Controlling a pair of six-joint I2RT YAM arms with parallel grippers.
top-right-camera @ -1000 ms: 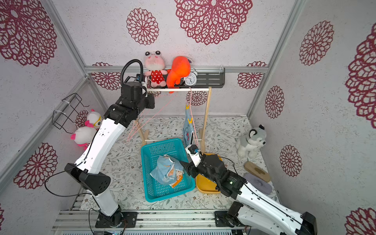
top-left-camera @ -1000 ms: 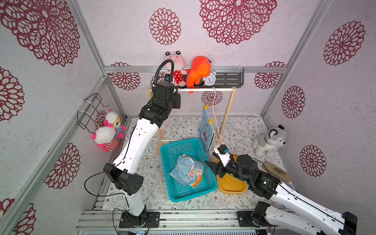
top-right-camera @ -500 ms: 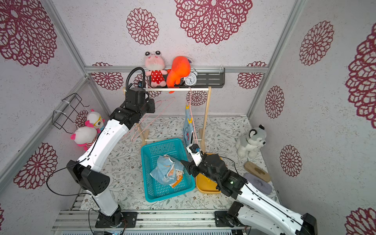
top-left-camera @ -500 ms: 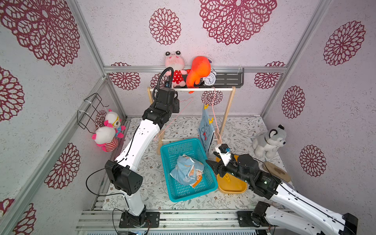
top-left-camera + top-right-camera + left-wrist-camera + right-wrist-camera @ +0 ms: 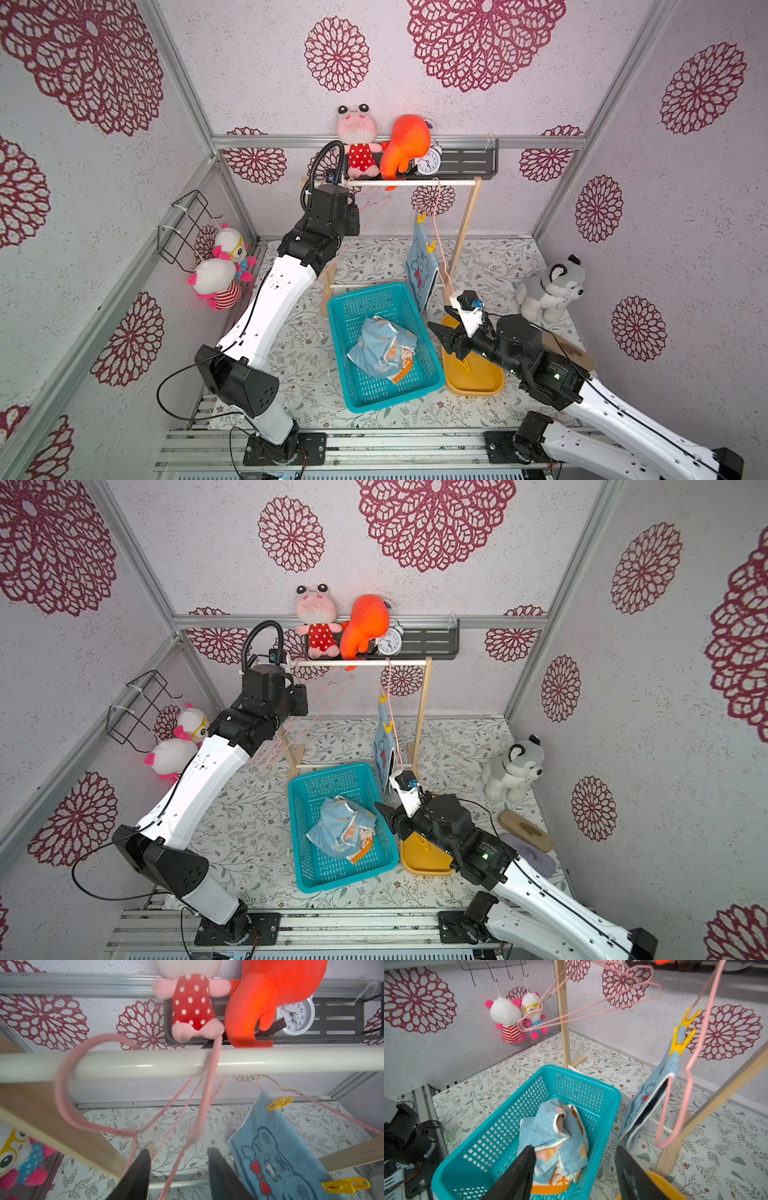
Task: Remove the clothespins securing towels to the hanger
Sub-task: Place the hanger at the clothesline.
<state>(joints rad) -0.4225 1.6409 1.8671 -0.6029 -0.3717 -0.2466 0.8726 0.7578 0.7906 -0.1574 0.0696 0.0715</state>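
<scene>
Left side: the left arm's black fingers (image 5: 141, 1169) stand apart just under the glossy white round rail (image 5: 270, 1059). Empty pink wire hangers (image 5: 62, 1088) thread the gap, and nothing is clamped.
Right side: the right arm's black fingers (image 5: 521, 1169) are spread and empty, raised well above the rim at the right side of the teal perforated plastic basket (image 5: 591, 1084).
Task things: two bright yellow plastic clothespins (image 5: 279, 1103) (image 5: 345, 1185) pin the blue cartoon-print terry towel (image 5: 276, 1147) to a pink wire hanger (image 5: 675, 1105) near the rail's far wooden upright. Other towels (image 5: 382, 349) lie crumpled in the basket. One pin (image 5: 466, 365) lies in the shallow yellow tray (image 5: 478, 382).
Risk, snag: if the left arm pulls away crooked, a wire could catch a finger. The hooks only rest on a slick tube, so one could lift off.
Risk, swing: the loaded hanger hangs free. A push on a pin may swing it away and the grip could slide off the plastic.
Risk, drop: with one pin off, the towel would likely pivot on the other. Once fully freed it may miss the basket, since it hangs beside the rim, and land on the floral-print desk (image 5: 291, 349).
Materials, pins: hard, smooth, spring-loaded, with forked tails.
Materials, towel: looped pile, limp, pale edging.
Materials, hangers: thin coated wire, probably springy.
Materials, basket: rigid lattice walls.
</scene>
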